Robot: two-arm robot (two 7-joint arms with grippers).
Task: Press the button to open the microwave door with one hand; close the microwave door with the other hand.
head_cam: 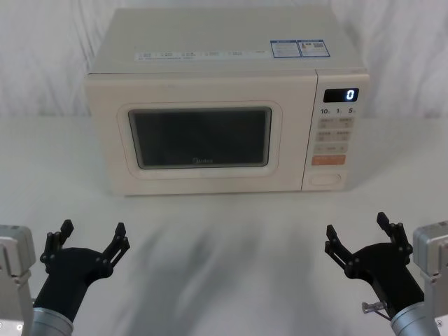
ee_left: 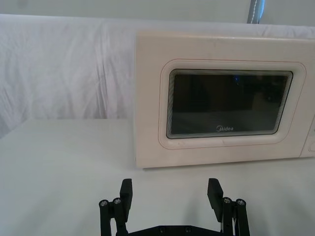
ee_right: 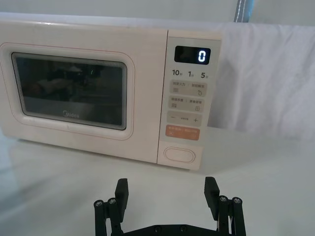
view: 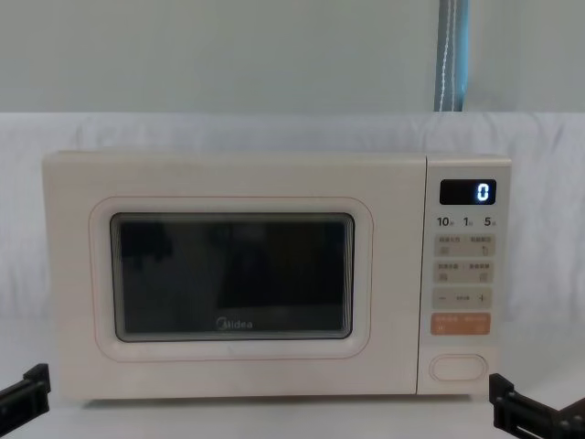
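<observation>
While both arms hang low over the worktop [head_cam: 224, 245], left end effector [head_cam: 91, 234] and right end effector [head_cam: 358, 231] gape, well short of the microwave door [head_cam: 199, 136], shut; button [head_cam: 327, 179] untouched at panel's bottom.

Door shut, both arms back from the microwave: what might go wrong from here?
1. The button sits directly under the orange key; the right pincer, open and well short of the panel, might press the wrong one.
2. The microwave door, hinged on the side where the open left pincer waits, could swing out toward that arm.
3. A firm press may push the microwave back on the white worktop.
</observation>
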